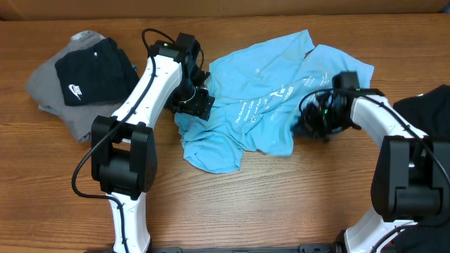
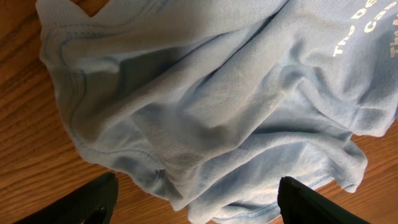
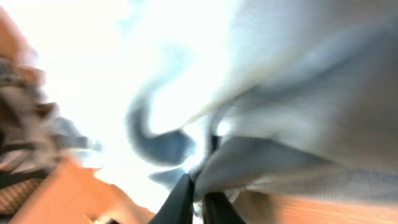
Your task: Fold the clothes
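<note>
Edges and clearance: the light blue T-shirt (image 1: pixel 260 105) lies crumpled at the middle of the table (image 1: pixel 281 204), toward the far side, white lettering facing up. Its stitched hem shows in my left wrist view, bunched in folds with bare wood on either side of it. The near half of the table is open wood between my two arm bases.

My left gripper (image 1: pixel 197 105) is at the shirt's left edge, its fingers (image 2: pixel 99 196) spread wide apart above the cloth and holding nothing. My right gripper (image 1: pixel 306 123) is at the shirt's right side. The right wrist view is blurred, but the two fingertips (image 3: pixel 183 202) stand pressed nearly together with a fold of pale blue cloth between them, so I take it as pinching the T-shirt.

Surface: brown wood grain, flat.

Count:
- One blue T-shirt.
- One grey garment (image 1: pixel 49 84) at the far left.
- One black piece with a white Nike logo (image 1: pixel 95 70) lying on top of the grey one.
- One plain black garment (image 1: pixel 429 105) at the right edge, partly hidden by my right arm.
</note>
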